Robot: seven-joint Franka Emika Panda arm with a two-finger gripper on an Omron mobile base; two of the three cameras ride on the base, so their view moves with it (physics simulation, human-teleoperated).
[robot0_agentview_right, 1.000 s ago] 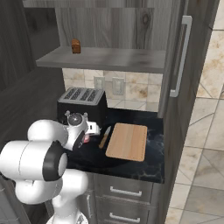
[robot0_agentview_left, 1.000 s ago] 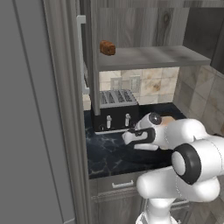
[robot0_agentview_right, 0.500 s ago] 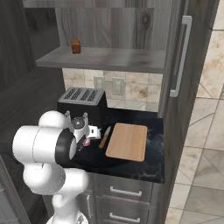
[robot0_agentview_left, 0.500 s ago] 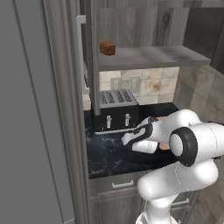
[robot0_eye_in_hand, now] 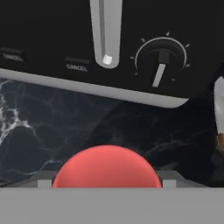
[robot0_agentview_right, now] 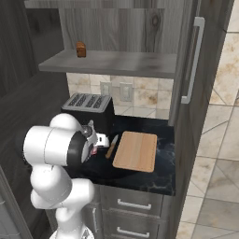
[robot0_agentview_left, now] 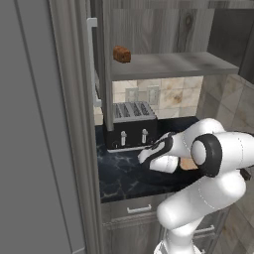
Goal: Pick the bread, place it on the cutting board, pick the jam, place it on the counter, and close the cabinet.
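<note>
"CANCEL" on the toaster point(robot0_eye_in_hand: 131, 43) front panel; a second label beside it, unreadable.

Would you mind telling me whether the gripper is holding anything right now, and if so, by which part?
The gripper holds the jam jar, low over the counter in front of the toaster; the fingers sit at its sides.
</note>
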